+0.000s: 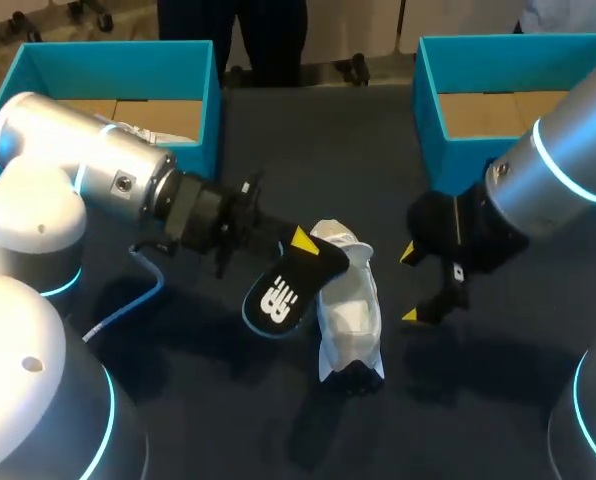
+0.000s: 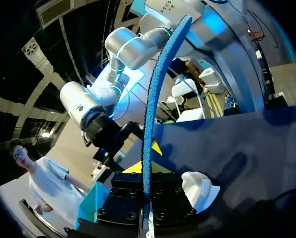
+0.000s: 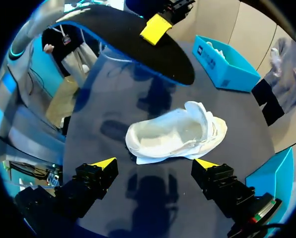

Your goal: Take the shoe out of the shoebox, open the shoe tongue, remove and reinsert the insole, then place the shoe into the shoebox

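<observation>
Left arm [image 1: 78,165] fills the near left, and the teal left box [image 1: 210,110] stands behind it at the far left. The left gripper [image 1: 298,248] pinches a black, blue-edged insole [image 1: 281,292], held off the dark table [image 1: 308,130] just left of the shoe [image 1: 348,315]. The white shoe lies mid-table, its opening up and tongue lifted. Just right of it hangs the right gripper [image 1: 410,285], fingers spread and holding nothing. The teal right box [image 1: 448,160] stands at the far right.

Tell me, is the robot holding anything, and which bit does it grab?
The left gripper pinches the black insole by one end, lifted near the white shoe. The right gripper is open and holds nothing.
</observation>
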You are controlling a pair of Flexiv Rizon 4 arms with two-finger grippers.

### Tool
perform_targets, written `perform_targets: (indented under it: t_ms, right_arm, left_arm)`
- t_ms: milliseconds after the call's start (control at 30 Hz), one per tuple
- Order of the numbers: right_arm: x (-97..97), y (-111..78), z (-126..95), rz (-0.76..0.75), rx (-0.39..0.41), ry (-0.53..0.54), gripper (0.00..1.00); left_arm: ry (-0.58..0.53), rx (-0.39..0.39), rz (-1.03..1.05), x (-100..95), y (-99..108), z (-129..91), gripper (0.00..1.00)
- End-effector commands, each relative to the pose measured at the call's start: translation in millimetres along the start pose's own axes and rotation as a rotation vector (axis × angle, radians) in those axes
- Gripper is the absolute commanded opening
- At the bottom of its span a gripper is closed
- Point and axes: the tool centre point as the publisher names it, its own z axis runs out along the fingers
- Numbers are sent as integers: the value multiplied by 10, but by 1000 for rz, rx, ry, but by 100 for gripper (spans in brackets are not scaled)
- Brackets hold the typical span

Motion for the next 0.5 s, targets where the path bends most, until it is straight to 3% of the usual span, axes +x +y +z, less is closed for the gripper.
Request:
perform_targets:
  t_ms: [33,200,500]
  right_arm:
    - [-2,-15,54,-2,-7,-1,100]
    - [-32,-17,73,-30,2,5,100]
    - [-112,-176,315,-59,-2,31,100]
  left_arm:
    - [7,4,0,-24,22,-7,0]
    - [20,43,-44,37,26,62,0]
    - [-9,101,-106,228,-65,224,0]
